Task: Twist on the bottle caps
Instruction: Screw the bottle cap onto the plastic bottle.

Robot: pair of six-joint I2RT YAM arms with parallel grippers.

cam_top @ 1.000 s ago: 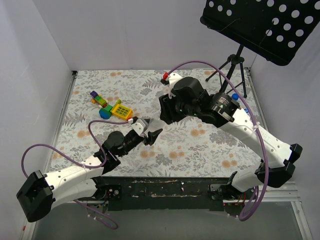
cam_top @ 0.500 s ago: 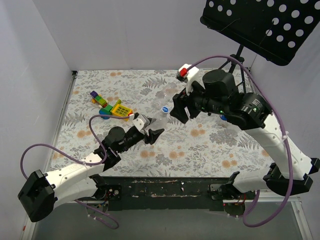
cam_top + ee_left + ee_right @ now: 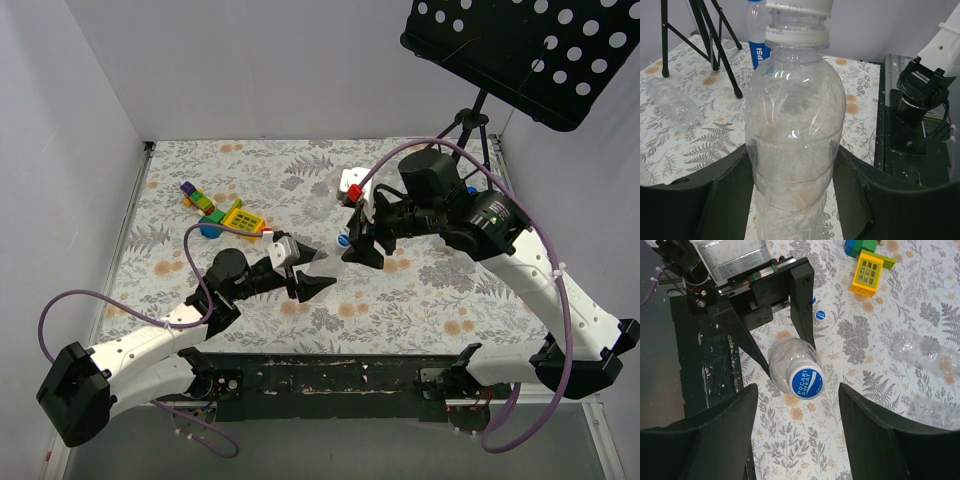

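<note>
Bottle cap (image 3: 806, 383) sits on the clear bottle (image 3: 792, 135), clamped tight in the left gripper (image 3: 792, 170) — the right gripper (image 3: 797, 395) has let go, jaws spread, and hangs over the cap again, likely resetting for another twist.

**Capped bottle held up, others on the table**

A clear bottle (image 3: 790, 360) is held tilted above the table, with a blue cap (image 3: 806, 383) lettered in white on its neck. A loose blue cap (image 3: 820, 315) lies below it. Two crumpled bottles (image 3: 922, 352) lie on their sides, and a blue-labelled bottle (image 3: 757, 35) stands upright farther off.
</note>
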